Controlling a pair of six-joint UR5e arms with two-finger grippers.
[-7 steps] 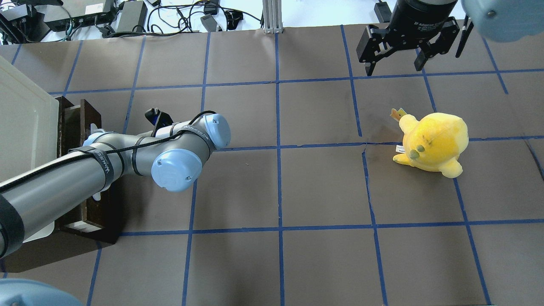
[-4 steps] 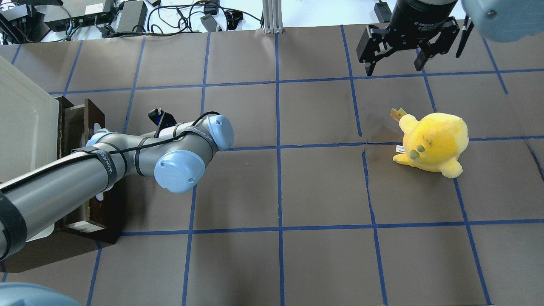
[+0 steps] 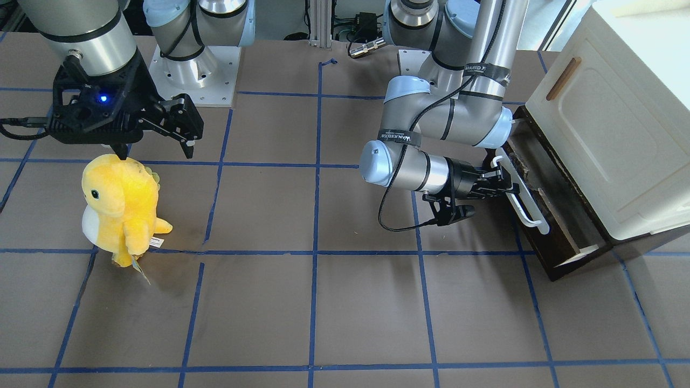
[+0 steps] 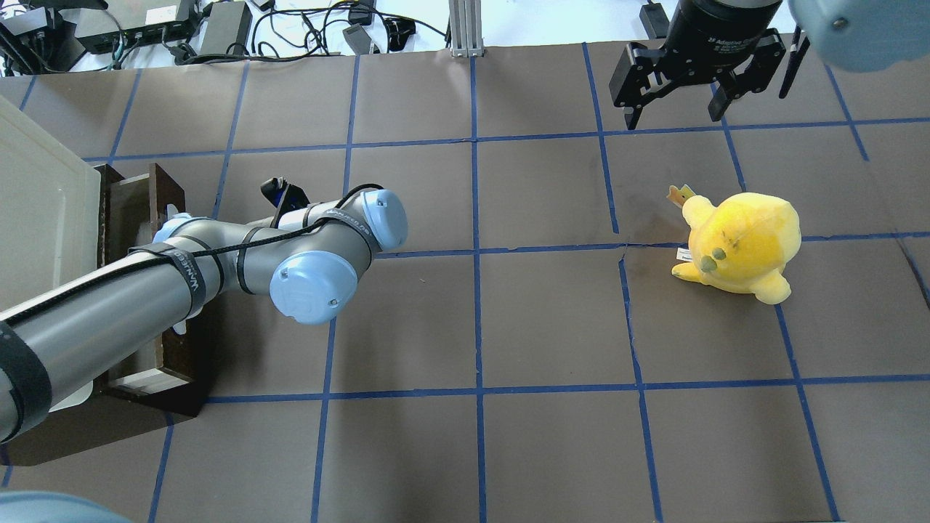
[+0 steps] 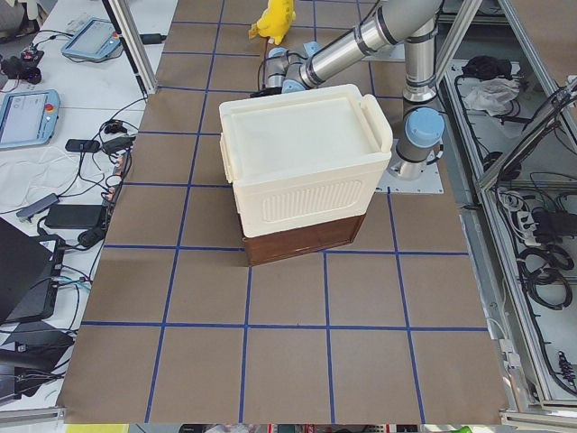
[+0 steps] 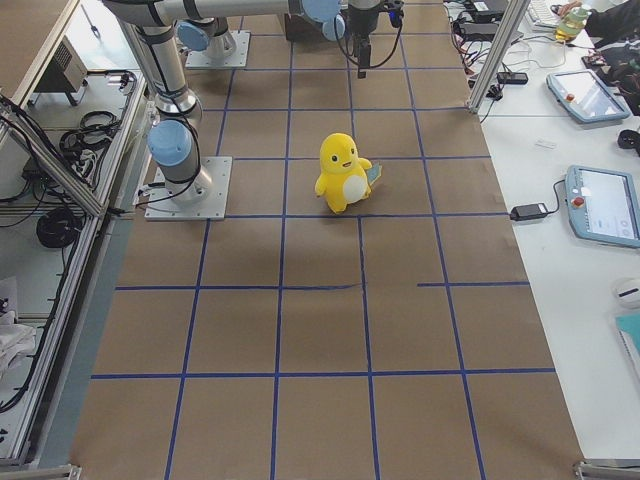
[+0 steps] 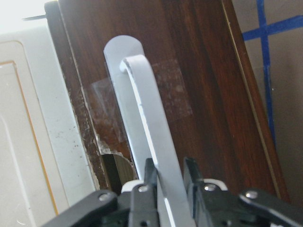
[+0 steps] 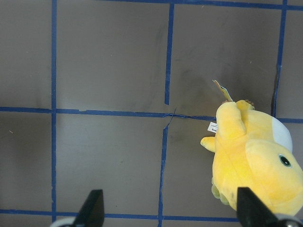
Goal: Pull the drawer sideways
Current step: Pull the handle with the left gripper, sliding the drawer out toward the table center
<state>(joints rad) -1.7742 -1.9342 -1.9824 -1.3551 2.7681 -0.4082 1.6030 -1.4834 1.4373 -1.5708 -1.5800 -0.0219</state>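
At the worktop's point(image 3: 345, 302) left end the drawer point(image 3: 563, 215) sits under the cream cabinet point(image 3: 609, 124), partly out. The left gripper point(image 3: 506, 187) is on it, fingers clamped across the white handle point(image 3: 527, 210). The handle's long axis runs along the drawer front, crosswise to the pull. The way out looks to be toward the robot's right, away from the cabinet. The left wrist lies low and level, pointing at the drawer front. The right gripper point(image 4: 674, 102) hangs well apart near the plush point(image 3: 121, 202), fingers spread, empty.
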